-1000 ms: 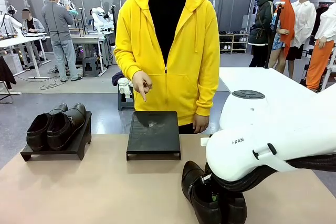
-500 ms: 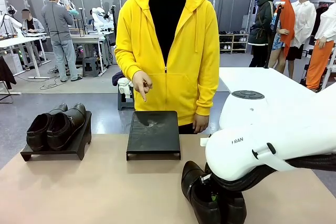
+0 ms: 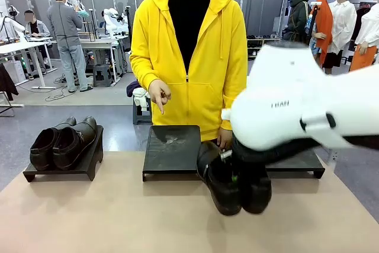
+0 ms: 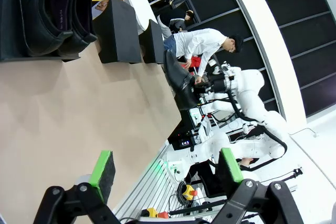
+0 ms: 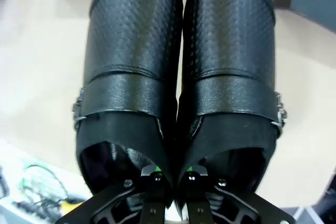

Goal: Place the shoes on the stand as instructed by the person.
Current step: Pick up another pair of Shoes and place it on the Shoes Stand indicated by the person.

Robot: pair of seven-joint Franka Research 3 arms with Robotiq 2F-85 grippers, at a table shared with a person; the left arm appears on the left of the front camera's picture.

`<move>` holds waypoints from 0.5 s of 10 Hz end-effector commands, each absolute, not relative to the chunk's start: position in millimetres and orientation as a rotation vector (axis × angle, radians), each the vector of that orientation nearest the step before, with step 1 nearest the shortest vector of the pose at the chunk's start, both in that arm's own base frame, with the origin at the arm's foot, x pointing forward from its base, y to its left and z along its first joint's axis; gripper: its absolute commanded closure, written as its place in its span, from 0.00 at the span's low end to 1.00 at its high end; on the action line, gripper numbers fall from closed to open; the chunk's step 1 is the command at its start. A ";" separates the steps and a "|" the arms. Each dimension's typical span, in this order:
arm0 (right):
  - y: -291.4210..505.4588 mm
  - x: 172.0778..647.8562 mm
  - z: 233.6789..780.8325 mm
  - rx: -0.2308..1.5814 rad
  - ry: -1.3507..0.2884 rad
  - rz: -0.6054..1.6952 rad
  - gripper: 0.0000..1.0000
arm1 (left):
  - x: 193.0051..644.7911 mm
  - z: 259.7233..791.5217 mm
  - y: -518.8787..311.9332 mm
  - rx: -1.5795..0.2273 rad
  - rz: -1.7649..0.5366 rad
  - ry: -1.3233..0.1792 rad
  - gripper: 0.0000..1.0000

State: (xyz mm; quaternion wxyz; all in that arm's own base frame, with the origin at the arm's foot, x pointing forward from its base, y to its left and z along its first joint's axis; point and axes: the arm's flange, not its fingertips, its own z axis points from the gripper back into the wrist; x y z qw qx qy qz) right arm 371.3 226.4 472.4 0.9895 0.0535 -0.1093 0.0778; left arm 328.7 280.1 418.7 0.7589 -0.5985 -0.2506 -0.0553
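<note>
Change since a second ago is all on the right side. The right arm (image 3: 296, 105) has risen and swung toward the far side, and the black pair (image 3: 234, 182) has come up with it from the near edge of the worktop (image 3: 118, 217). We now see that pair held roughly level above the worktop, just in front of the right front corner of the middle stand (image 3: 173, 149). The move has uncovered a right stand (image 3: 299, 164) behind the arm.

In the wrist view the right fingers (image 5: 157, 178) are pinched tight on the two inner walls of the black pair (image 5: 178, 77), pressing the shoes side by side.

The person (image 3: 188, 57) has not moved. One hand (image 3: 159, 96) still points down at the middle stand, which is bare. The other black pair (image 3: 62, 140) stays on the left stand (image 3: 59, 170).

The left fingers (image 4: 102, 169) are spread wide with nothing between them, hovering over the worktop as before.
</note>
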 end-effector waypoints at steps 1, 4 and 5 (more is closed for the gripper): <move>251.8 393.0 503.6 0.093 -0.279 0.124 0.93 | 324.4 419.9 277.2 -1.307 -0.130 -0.545 0.00; 313.5 431.3 537.5 0.124 -0.381 0.092 0.93 | 324.4 419.9 277.2 -1.307 -0.130 -0.545 0.00; 333.3 444.3 541.7 0.136 -0.409 0.072 0.93 | 324.4 419.9 277.2 -1.307 -0.130 -0.545 0.00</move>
